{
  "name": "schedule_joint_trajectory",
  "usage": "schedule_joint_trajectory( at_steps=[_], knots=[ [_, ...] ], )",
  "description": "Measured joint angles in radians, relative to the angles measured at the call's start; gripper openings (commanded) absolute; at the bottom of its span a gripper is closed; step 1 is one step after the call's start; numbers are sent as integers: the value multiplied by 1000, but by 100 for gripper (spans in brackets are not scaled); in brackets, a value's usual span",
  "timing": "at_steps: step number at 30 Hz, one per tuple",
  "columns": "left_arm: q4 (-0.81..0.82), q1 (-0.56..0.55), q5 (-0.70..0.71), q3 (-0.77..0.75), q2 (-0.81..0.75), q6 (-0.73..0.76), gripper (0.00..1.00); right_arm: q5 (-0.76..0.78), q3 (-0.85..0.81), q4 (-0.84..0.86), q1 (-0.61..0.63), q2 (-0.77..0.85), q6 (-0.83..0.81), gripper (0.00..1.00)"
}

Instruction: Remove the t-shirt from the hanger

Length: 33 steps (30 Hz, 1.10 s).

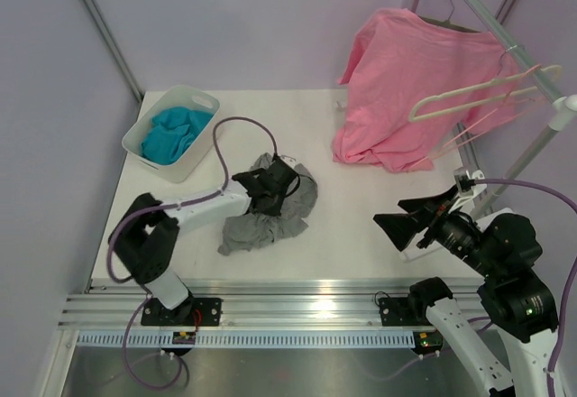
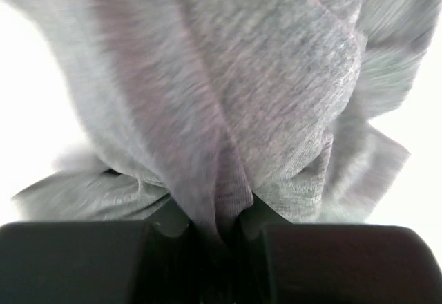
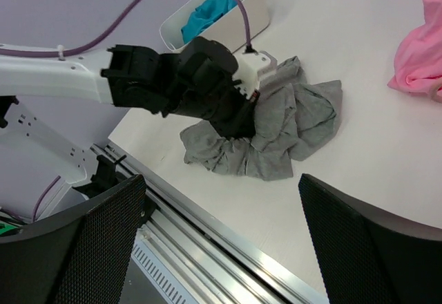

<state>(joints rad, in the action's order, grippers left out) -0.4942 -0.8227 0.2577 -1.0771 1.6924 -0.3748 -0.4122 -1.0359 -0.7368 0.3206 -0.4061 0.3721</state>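
I see the grey t-shirt (image 1: 270, 216) crumpled on the white surface (image 1: 361, 207), left of centre, my left claw (image 2: 214, 229) pinching a fold and my right claw (image 1: 395, 220) open nearby, while the cream hanger (image 1: 478, 89) looks bare on the far-right rail, so removal seems done.

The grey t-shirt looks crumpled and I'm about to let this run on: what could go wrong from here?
The left end effector pinches only a narrow fold of the t-shirt; it may slip on lifting. What lies inside the heap is hidden, so a pull could drag it all along the table.
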Motion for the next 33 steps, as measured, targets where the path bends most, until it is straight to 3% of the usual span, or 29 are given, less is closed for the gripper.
schedule_joint_trajectory(
  at_steps=[5,10,19,27,33],
  knots=[
    [-172,22,164,-100,-275,20,0,-2,12,18,0,16,18,100],
    [-135,85,344,-361,-410,151,0,-27,83,106,0,47,55,99],
    [-66,372,556,-571,-268,386,0,-54,186,194,0,-85,60,100],
    [-3,563,513,-613,-186,447,0,-60,190,224,0,36,60,99],
    [72,639,425,-557,-182,422,0,-3,189,209,0,49,54,99]
  ],
)
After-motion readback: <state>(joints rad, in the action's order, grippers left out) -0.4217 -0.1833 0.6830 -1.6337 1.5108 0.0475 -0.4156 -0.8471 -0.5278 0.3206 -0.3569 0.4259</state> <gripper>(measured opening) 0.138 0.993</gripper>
